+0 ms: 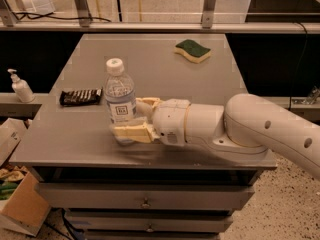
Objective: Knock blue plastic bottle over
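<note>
The blue plastic bottle [119,100] stands upright on the grey table [200,84] near its front left. It is clear, with a white cap and a pale label bearing a small square mark. My gripper [136,118] reaches in from the right at the bottle's lower half. Its two cream fingers are closing: one finger [131,132] lies in front of the bottle's base, the other [149,103] sits behind and to the bottle's right. The bottle's base stands between them, partly hidden by the front finger.
A dark snack packet [80,96] lies left of the bottle. A green-and-yellow sponge [192,50] lies at the table's far right. A white pump dispenser [20,86] stands on a ledge to the left. A cardboard box [20,204] sits on the floor at left.
</note>
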Tool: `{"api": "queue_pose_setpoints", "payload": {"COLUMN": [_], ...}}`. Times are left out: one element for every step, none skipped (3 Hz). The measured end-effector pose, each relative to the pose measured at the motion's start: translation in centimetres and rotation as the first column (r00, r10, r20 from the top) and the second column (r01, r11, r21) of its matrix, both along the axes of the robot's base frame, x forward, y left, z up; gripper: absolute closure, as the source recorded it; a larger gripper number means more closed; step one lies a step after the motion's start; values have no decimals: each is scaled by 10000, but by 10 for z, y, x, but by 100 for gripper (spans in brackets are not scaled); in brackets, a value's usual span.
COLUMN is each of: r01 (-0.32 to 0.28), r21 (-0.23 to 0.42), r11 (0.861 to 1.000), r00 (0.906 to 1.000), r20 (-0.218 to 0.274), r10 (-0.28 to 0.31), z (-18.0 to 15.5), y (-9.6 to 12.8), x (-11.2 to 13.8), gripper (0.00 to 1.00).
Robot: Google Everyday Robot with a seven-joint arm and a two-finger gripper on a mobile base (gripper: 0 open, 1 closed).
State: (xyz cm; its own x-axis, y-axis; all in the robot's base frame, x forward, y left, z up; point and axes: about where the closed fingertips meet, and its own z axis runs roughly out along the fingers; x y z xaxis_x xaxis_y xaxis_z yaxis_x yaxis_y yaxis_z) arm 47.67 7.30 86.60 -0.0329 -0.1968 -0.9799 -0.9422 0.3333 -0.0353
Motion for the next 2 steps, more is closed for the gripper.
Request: {"api": "queue_pose_setpoints", "payload": {"r01": [337,541], "r21": [14,-229], "r11": [9994,9983], "r00": [9994,9985], "r20": [-7,21], "r10": [-337,-541], "z": [13,9], "y": [-18,-45], "x": [17,37], "gripper": [87,100]}}
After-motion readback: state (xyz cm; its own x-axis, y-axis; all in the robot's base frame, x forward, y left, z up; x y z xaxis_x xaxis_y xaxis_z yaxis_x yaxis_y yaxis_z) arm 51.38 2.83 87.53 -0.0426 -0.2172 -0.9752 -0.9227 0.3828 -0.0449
